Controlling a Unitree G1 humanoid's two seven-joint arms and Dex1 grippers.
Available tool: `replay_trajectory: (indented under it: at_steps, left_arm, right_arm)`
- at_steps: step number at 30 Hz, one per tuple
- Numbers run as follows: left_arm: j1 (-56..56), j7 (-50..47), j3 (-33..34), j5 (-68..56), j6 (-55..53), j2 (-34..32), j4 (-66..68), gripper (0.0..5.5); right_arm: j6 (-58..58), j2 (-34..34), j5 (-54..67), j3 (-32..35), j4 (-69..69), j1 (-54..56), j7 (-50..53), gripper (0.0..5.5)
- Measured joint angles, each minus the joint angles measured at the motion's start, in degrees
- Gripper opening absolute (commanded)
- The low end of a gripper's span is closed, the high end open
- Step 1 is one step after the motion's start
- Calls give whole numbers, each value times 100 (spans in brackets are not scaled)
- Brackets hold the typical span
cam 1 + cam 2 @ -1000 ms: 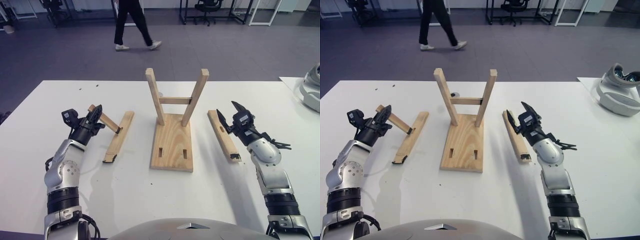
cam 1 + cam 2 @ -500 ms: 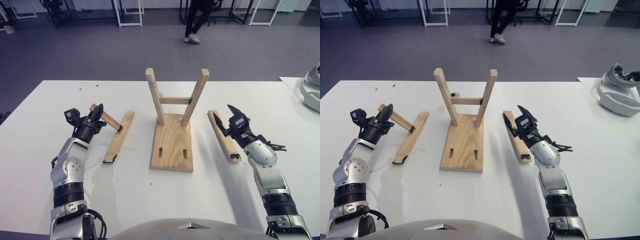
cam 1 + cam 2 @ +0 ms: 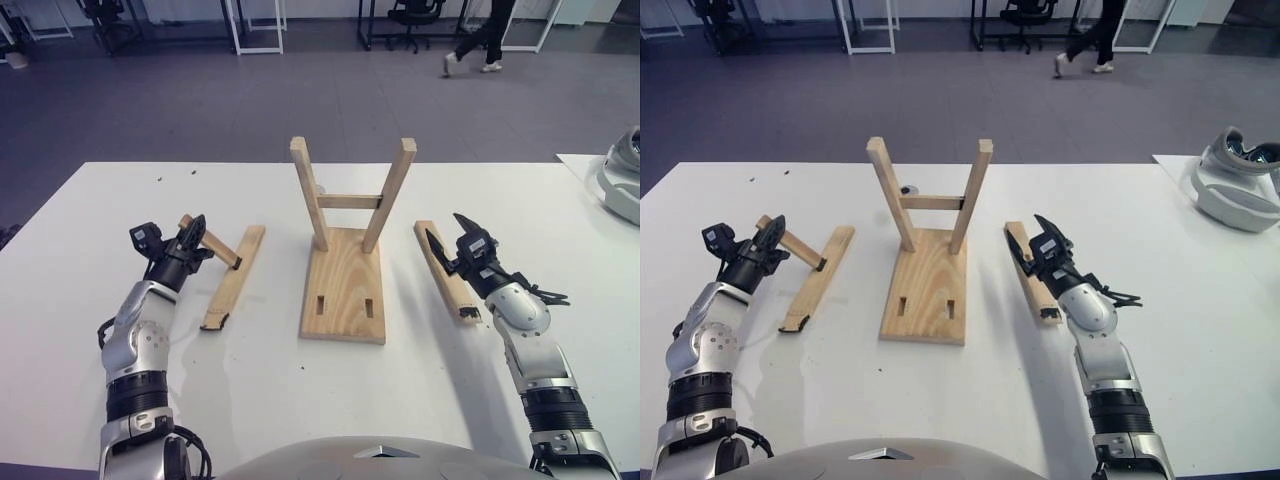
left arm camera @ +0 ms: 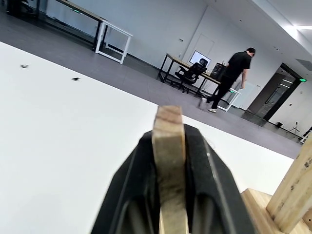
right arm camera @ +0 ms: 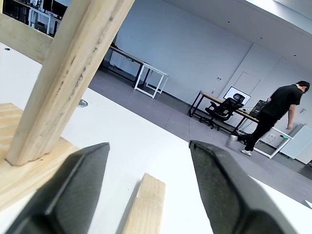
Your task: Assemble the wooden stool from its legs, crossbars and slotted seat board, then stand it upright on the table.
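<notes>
The slotted seat board [image 3: 345,290] lies flat mid-table with two legs [image 3: 310,190] standing up from its far end, joined by a crossbar [image 3: 350,201]. To its left lies a loose leg [image 3: 233,277] with a short crossbar [image 3: 215,247] stuck in it. My left gripper [image 3: 195,235] is shut on that crossbar's free end, and the wood [image 4: 168,146] shows clamped between its fingers. To the right of the board lies another loose leg [image 3: 442,268]. My right gripper [image 3: 445,230] is open just above that leg's far end [image 5: 145,209], one finger on each side.
A white headset [image 3: 622,185] rests near the table's right edge. The white table [image 3: 300,390] has free room in front of the seat board and at the far left. Small dark specks [image 3: 160,179] lie near the far left edge.
My right gripper has barely moved and is still over the right loose leg's far end. The left gripper and its leg piece have shifted slightly.
</notes>
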State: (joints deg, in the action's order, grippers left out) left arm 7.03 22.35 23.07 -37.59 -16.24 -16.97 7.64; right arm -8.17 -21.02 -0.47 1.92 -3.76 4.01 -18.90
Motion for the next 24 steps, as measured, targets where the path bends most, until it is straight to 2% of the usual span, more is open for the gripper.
replay_trajectory:
  at_steps: [4,8,14,21,23,24]
  left_arm:
    - [0,-114,-117,202,62,-111,40,41]
    - [59,-98,-757,958,626,-476,147,41]
    - [27,-30,-1175,1363,1347,-696,488,41]
    - [34,140,-1175,1265,1818,-663,806,41]
    - [1,217,-959,999,1749,-564,824,91]
    - [-148,239,-877,902,1377,-583,860,101]
  right_arm:
    - [0,0,-2,1,-1,0,38,304]
    - [-1,-10,-128,-6,-2,3,56,304]
    - [-6,-24,-261,-116,5,4,64,304]
    - [-103,-28,-406,-204,5,23,66,304]
    - [-119,-38,-409,-205,4,72,66,304]
    - [-136,-45,-409,-202,7,89,66,304]
